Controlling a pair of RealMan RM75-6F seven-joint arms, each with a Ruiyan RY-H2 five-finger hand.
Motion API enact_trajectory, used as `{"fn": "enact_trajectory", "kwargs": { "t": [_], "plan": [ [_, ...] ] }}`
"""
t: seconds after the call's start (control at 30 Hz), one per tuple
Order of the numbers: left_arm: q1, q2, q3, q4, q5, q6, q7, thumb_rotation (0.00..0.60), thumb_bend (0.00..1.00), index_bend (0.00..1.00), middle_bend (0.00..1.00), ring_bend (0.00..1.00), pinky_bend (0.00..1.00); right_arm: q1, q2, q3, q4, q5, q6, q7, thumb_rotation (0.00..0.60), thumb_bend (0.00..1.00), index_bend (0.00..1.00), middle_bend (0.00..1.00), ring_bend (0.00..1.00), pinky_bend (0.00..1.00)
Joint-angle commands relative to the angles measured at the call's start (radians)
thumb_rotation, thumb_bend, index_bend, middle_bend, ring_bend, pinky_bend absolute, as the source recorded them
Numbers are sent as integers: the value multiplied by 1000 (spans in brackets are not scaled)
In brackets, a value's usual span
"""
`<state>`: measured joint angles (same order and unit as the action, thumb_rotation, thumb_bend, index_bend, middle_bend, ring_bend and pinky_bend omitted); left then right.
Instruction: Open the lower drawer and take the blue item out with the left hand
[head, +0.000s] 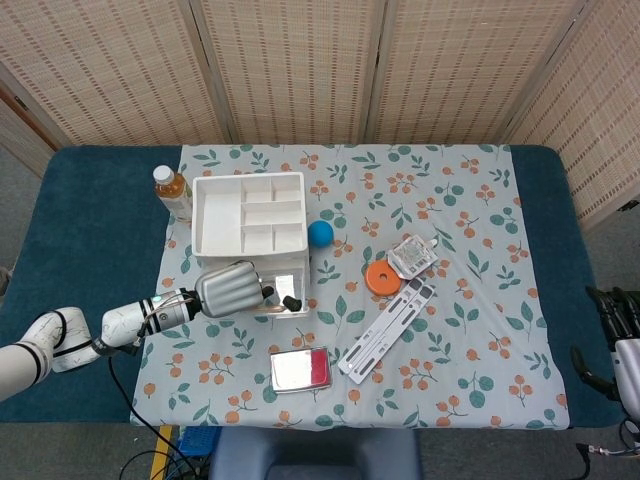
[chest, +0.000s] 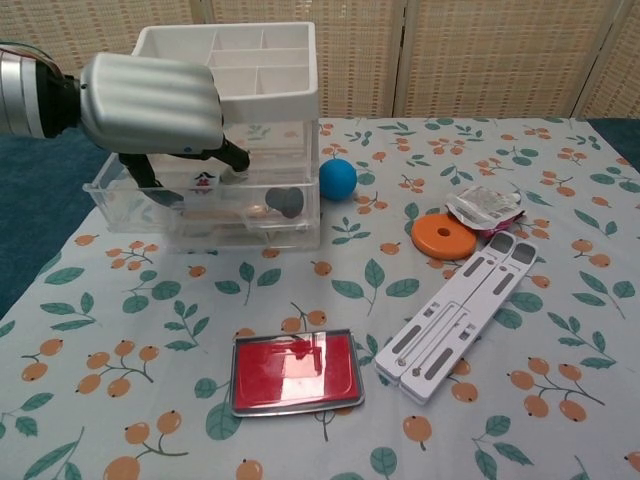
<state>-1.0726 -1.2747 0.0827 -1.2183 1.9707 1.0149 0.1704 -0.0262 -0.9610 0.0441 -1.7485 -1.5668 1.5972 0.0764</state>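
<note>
A clear drawer unit with a white divided top tray stands at the left of the cloth. Its lower drawer is pulled out toward me. In it lie a tan stick, a dark round piece and a small labelled item; no blue shows inside. My left hand hovers over the open drawer, its dark fingertips dipping in, spread, with the small labelled item seen between them. A blue ball sits on the cloth just right of the unit. My right hand hangs open off the table's right edge.
A capped bottle stands behind the unit's left corner. An orange disc, a crinkled packet, a white folding stand and a red tin lie on the cloth.
</note>
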Motion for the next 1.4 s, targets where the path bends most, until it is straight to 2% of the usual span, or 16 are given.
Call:
{"fn": "enact_trajectory", "kwargs": {
  "t": [0.03,0.83,1.07,1.4],
  "plan": [
    [-2,-2,1,1,0,4,-6,600,163,463,922,1000,1000,0,0,0,-1,0,0,-1,600,431,0,113,0,23],
    [-14,-27,2,21,-14,30,-58,600,162,554,922,1000,1000,-4,2,4,-1,4,7,2,600,431,0,113,0,24],
    [9,6,-4,-10,-33,64,-52,600,162,561,922,1000,1000,-2,3,5,-2,-3,9,1,600,432,0,113,0,23],
    [102,98,-8,-101,-73,159,-19,600,162,561,922,1000,1000,1,6,6,-3,-17,13,5,600,431,0,113,0,24]
  ]
}}
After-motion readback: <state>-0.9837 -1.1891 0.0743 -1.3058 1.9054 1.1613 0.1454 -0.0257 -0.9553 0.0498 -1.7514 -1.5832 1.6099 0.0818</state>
